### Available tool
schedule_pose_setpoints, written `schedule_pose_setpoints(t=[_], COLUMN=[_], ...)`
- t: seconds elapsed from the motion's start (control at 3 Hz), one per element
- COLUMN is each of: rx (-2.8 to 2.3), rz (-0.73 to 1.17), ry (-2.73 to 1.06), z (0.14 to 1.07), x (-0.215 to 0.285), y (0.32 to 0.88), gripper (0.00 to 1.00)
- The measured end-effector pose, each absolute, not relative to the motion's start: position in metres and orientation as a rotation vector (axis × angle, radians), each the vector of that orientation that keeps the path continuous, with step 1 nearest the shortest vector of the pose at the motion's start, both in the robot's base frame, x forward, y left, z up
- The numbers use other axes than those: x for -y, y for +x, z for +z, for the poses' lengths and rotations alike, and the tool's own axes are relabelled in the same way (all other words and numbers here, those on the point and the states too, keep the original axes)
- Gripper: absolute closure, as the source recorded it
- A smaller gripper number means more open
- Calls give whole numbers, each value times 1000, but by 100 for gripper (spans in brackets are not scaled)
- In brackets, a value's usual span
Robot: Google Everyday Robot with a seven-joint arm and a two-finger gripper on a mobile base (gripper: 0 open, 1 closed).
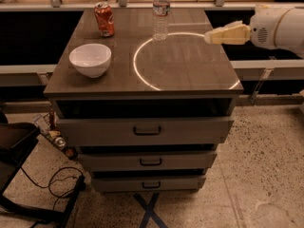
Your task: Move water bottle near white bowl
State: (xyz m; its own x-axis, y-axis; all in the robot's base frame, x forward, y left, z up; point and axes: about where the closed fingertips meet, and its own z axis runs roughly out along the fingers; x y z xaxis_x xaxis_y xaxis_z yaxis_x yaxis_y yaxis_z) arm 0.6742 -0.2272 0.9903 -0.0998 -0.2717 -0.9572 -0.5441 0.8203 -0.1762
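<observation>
The water bottle (pixel 161 13), clear with a white cap and ribbed body, stands upright at the back middle of the dark table top (pixel 190 75). The white bowl (pixel 90 59) sits at the front left of the top, well apart from the bottle. My gripper (pixel 209 35) reaches in from the right, its beige tip above the table's right side, to the right of the bottle and a little nearer the front, not touching it. It holds nothing.
An orange-red soda can (pixel 104 19) stands at the back left, behind the bowl. A bright ring of light (pixel 137 70) lies on the top. Below are drawers (pixel 147 129). A rail (pixel 142 6) runs behind the table. Cables (pixel 52 179) lie on the floor at left.
</observation>
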Motion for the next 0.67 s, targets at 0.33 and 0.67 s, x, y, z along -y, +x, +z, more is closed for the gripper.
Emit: schedule_pose_setpoints(t=[0.33,0.67], rx=[-1596,-1520], rz=[336,395], ry=[-639,-695], z=[987,994], x=[201,168], y=[713,753], gripper=[0,0])
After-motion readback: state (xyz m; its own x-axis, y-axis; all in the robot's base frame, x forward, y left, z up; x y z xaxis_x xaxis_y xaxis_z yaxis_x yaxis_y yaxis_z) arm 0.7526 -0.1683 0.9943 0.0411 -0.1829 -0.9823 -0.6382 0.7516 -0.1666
